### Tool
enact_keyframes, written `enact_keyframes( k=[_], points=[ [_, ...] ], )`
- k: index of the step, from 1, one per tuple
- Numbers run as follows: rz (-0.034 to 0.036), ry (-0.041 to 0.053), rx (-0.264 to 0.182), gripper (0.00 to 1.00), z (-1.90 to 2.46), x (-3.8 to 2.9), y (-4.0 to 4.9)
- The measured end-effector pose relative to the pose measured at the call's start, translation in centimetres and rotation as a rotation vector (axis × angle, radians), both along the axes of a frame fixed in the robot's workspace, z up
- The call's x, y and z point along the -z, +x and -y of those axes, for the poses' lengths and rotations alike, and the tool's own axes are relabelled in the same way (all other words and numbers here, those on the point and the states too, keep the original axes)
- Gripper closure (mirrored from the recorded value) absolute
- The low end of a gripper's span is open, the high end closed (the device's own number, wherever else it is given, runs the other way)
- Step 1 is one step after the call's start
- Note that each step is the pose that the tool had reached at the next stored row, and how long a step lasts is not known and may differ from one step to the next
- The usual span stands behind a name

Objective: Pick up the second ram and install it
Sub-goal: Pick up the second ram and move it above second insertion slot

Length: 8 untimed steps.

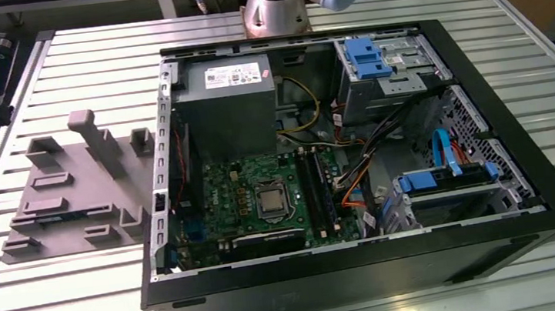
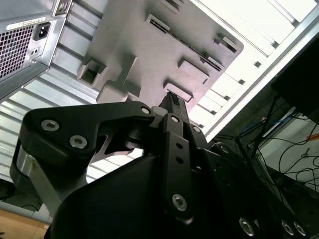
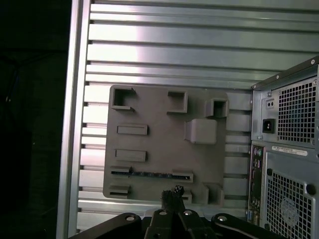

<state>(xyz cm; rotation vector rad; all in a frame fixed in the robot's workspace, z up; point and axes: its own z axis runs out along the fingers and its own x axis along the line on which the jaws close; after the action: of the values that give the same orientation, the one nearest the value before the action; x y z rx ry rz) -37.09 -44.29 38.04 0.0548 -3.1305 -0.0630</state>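
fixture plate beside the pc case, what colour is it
The moulded fixture plate is plain matte grey; best in the first wrist view.

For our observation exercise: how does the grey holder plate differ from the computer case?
The grey holder plate is a flat slab with raised blocks; the computer case is a deep, open black box. The plate carries the second ram; the case holds a green motherboard. Both lie on the slatted table.
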Motion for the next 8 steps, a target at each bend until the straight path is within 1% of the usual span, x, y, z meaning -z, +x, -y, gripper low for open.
enact_keyframes(
  k=[8],
  points=[
    [0.0001, 0.0000, -0.011, 0.89, 0.00, 0.00, 0.00]
  ],
)
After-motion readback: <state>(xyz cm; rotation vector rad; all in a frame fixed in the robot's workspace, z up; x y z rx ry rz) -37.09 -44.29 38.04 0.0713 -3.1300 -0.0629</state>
